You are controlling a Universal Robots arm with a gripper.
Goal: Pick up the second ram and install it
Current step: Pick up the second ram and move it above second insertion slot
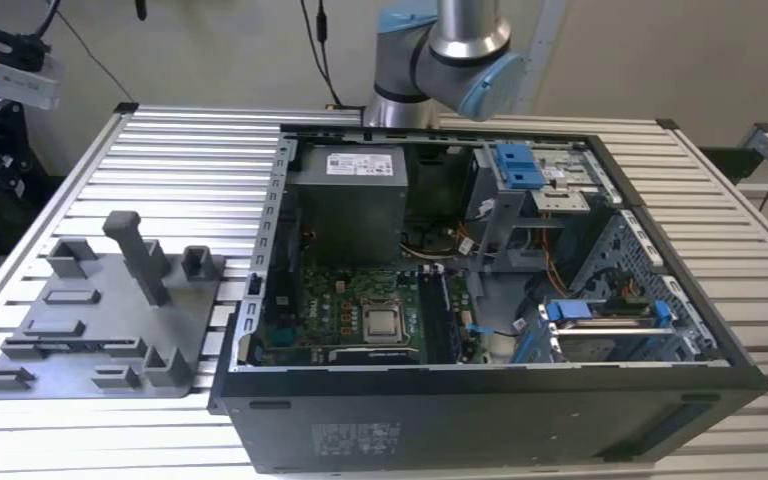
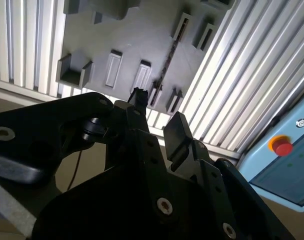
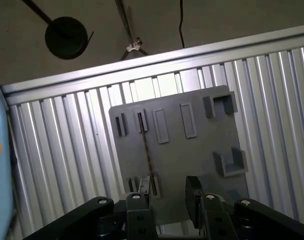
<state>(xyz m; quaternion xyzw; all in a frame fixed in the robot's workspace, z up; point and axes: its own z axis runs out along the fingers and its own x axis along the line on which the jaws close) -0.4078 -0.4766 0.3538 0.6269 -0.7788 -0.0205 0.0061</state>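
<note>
Observed from the floor: the gripper (image 3: 167, 200) hangs over the grey tray (image 3: 192, 160) with its two dark fingers (image 3: 194, 200) part open and nothing between them. In both wrist views the second ram (image 3: 146, 150) stands on its long edge in the tray, a thin dark strip held at each end by a pair of small slotted blocks. It is seated and untouched. The gripper (image 2: 159, 112) is above it and clear of contact. In the second wrist view the strip (image 2: 167, 60) runs away from the fingertips, and its nearer end sits just past one fingertip (image 2: 139, 95) rather than centred in the gap. The tray (image 2: 132, 35) rests on the slatted aluminium table (image 3: 67, 140). In the exterior view it (image 1: 104, 300) lies flat on the table (image 1: 197, 150), beside the open computer case (image 1: 491, 420) on the exterior view's left. The motherboard (image 1: 357, 310) is exposed inside the case. The arm (image 1: 444, 50) rises behind the case. A blue control box (image 2: 287, 170) with a red button sits off the table's edge.
</note>
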